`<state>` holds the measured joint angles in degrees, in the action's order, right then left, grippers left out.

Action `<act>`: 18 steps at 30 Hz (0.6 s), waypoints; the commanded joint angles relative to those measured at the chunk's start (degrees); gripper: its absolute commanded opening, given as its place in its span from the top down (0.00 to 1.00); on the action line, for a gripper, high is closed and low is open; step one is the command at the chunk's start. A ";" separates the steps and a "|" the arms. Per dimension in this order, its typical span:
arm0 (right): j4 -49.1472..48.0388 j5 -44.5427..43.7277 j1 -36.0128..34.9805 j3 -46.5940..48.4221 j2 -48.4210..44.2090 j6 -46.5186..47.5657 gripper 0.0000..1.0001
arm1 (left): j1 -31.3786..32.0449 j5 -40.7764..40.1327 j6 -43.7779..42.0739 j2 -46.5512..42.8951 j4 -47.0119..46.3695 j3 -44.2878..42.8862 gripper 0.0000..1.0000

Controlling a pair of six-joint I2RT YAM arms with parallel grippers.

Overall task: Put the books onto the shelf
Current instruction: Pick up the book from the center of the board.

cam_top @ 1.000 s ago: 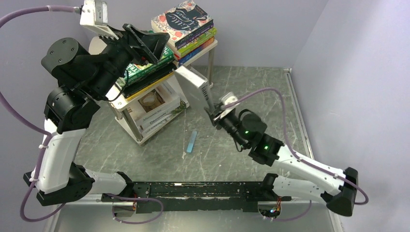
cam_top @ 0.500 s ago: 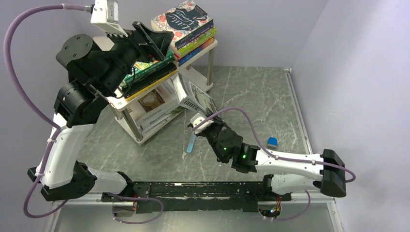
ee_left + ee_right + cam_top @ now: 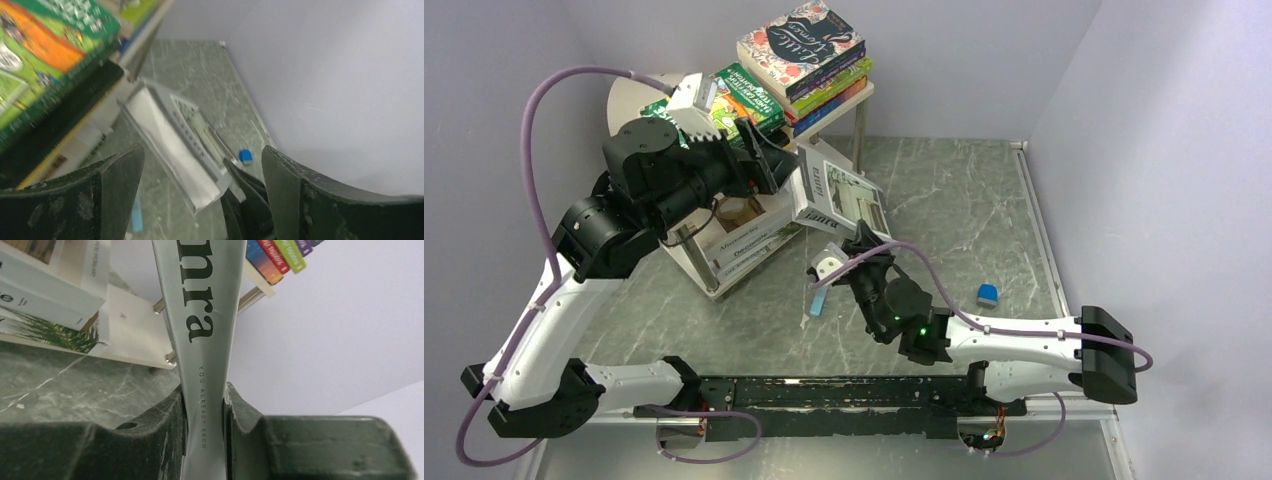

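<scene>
L hand (image 3: 201, 152) dropped lower, wide; R hand (image 3: 205, 405) pinches slim glossy grey book (image 3: 200, 300).

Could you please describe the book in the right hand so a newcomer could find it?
Find the white shelf at the back left. Right of it, the right hand pinches a thin grey book, tilted in the air, the only one not stacked.

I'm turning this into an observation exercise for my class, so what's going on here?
The right claw grips a grey book by one edge, holding it up beside the white shelf. The left claw hangs open near the shelf, holding nothing. Other books lie stacked on the shelf's tiers.
</scene>
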<state>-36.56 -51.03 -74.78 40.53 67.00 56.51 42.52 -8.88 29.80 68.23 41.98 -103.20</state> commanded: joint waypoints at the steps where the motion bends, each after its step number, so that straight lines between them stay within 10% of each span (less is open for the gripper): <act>1: -11.38 -0.75 -0.58 -1.39 -2.28 5.80 0.73 | -0.16 7.32 11.01 -2.15 2.88 1.50 0.09; 18: -25.62 -0.39 -2.64 -4.87 -5.54 18.33 0.72 | -0.16 19.37 19.61 7.30 -7.15 5.89 0.03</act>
<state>-55.13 -52.14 -76.40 36.60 62.06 71.35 42.52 5.58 48.53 73.67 39.88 -97.01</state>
